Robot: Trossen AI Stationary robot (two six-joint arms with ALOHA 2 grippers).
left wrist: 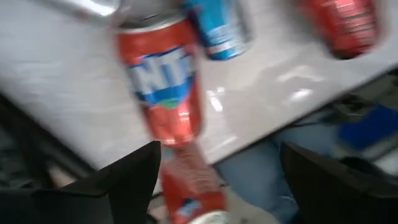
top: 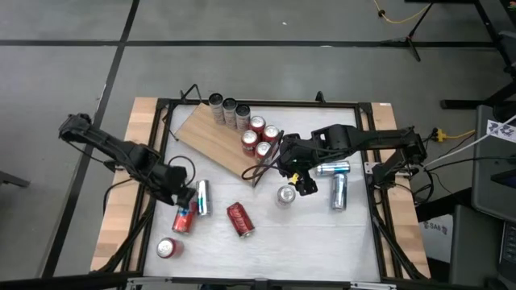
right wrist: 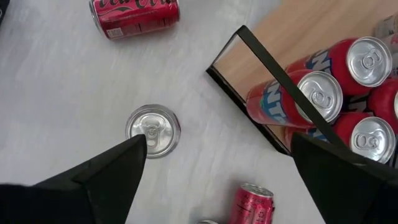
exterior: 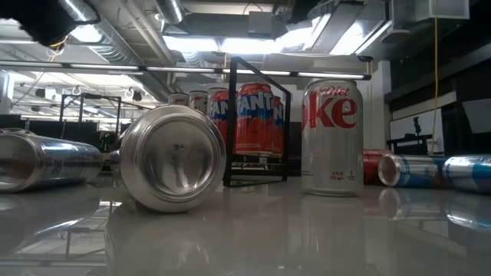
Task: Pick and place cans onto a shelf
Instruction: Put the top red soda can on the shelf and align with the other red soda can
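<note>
Overhead: 7 cans stand upright on the shelf [top: 214, 137]; 7 cans [top: 241, 220] remain on the tabletop [top: 322, 242], mostly lying flat. Left gripper [top: 187, 197], spread, hovers over 1 lying lengthwise; right gripper [top: 301, 182], spread, hangs above an upright can. Right wrist: silver top [right wrist: 153, 130] faces straight up.

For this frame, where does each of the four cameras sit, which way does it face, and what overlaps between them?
High: overhead, straight down on the table; both arms show.
Low: tabletop height, level across; upright Diet Coke can near, no arm clearly seen.
Left wrist: past the left gripper, open, onto a lying red Fanta can.
Right wrist: past the right gripper, open, down at the Diet Coke can top and the shelf.
Shared: that can shows overhead too.
</note>
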